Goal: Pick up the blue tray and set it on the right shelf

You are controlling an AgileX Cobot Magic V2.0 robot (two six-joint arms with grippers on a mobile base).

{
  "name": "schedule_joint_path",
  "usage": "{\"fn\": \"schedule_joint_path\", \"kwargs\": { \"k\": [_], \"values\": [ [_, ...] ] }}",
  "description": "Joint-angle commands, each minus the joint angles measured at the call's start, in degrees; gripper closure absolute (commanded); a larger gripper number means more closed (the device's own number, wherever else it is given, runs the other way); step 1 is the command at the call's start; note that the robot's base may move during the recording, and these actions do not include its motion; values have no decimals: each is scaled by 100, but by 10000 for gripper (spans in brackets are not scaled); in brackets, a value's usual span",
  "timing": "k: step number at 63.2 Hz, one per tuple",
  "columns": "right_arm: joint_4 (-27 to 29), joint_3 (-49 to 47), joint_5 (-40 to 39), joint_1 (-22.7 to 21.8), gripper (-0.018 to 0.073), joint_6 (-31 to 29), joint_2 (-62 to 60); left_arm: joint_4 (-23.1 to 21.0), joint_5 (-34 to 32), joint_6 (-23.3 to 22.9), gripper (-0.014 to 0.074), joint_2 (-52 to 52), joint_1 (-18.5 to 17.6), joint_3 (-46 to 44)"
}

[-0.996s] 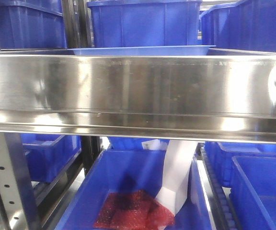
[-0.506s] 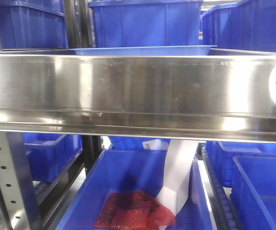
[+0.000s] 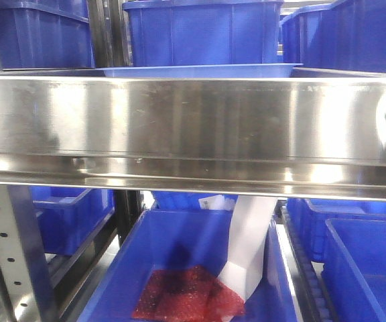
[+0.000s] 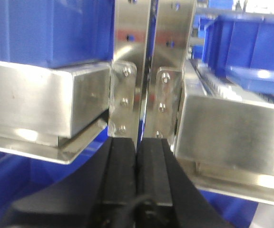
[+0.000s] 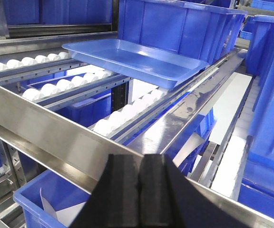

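Observation:
The blue tray (image 5: 134, 59) is a shallow light-blue tray lying on white rollers of the steel rack, in front of a deep blue bin. Its front rim shows in the front view (image 3: 200, 70) just above the shelf's broad steel front rail (image 3: 193, 127). My right gripper (image 5: 141, 159) is shut and empty, on the near side of the rail (image 5: 56, 128), well short of the tray. My left gripper (image 4: 137, 142) is shut and empty, pointing at the joint between two perforated steel uprights (image 4: 149, 71) of the rack.
Deep blue storage bins (image 3: 203, 30) stand behind the tray and to both sides. Below the rail, a blue bin (image 3: 193, 268) holds a red bubble-wrap piece (image 3: 186, 295) and a white card (image 3: 250, 241). White roller tracks (image 5: 42, 88) run left of the tray.
The front view has barely shifted; the tray rim stays in place on the shelf. Neither gripper shows in the earlier frames.

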Motion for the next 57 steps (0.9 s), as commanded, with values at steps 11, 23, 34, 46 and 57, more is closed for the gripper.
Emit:
{"fn": "schedule_joint_path", "kwargs": {
  "k": [11, 23, 34, 46, 57],
  "values": [
    [-115, -146, -503, 13, 535, -27, 55, -55, -545, 14, 645, -67, 17, 174],
    [-115, -146, -503, 13, 535, -27, 55, -55, -545, 14, 645, -67, 17, 174],
    [-115, -146, -503, 13, 535, -27, 55, -55, -545, 14, 645, -67, 17, 174],
    [-118, 4, -561, -117, 535, -53, 55, -55, -545, 14, 645, -67, 17, 174],
    [516, 619, -1237, -1266, 535, -537, -50, -55, -545, 14, 645, -67, 17, 174]
  ]
}}
